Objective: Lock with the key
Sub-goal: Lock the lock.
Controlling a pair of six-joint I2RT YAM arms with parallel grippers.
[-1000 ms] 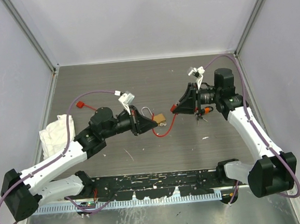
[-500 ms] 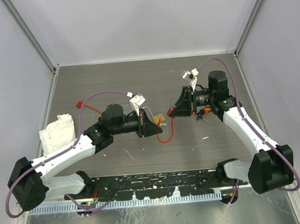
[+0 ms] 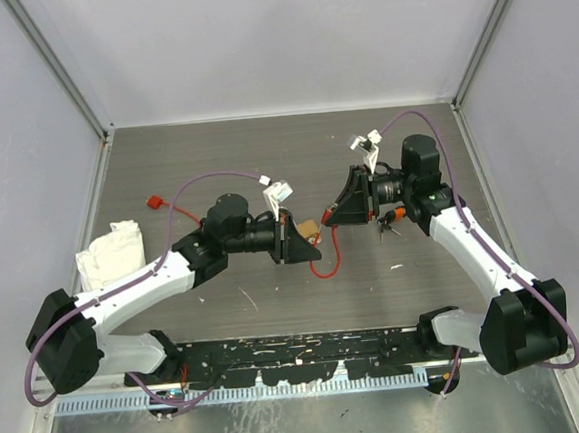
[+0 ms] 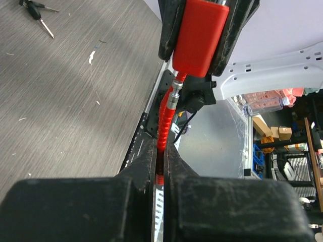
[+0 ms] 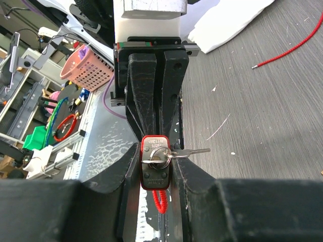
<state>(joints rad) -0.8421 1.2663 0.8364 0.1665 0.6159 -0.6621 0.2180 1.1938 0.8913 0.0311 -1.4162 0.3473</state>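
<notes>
Left claw (image 4: 160,151): clenched tight on the red cord (image 4: 165,111), just below the lock.
Right claw (image 5: 155,169): grasped the red lock (image 4: 199,35) by its two sides, with the lock face turned toward its own camera.
Lock and cord: hung in the air between the two claws, above the table (image 3: 265,158).
The key (image 3: 389,228): sat in the lock's face, held up with the lock in the right claw. A little silver bunch, touched by no claw.
Lock face: showed a silver ring (image 5: 158,154) and one thin silver blade (image 5: 194,150) poking out sideways. Looked like a small key at the keyhole.
Step in hand: most likely bringing the cord's metal end to the lock with the left claw, while the right holds the lock. No turning of a key begun yet.
Next move: would probably have called for pushing the cord's end into the lock and freeing one claw, best the left, with the lock kept in the right. Then a reach for a key, a pinch on its tiny head, and a turn in the keyhole.
Care needed: very small keys, easy to miss or drop, so a slow, well-aimed pinch, and a firm hold on the lock to stop any twist.
</notes>
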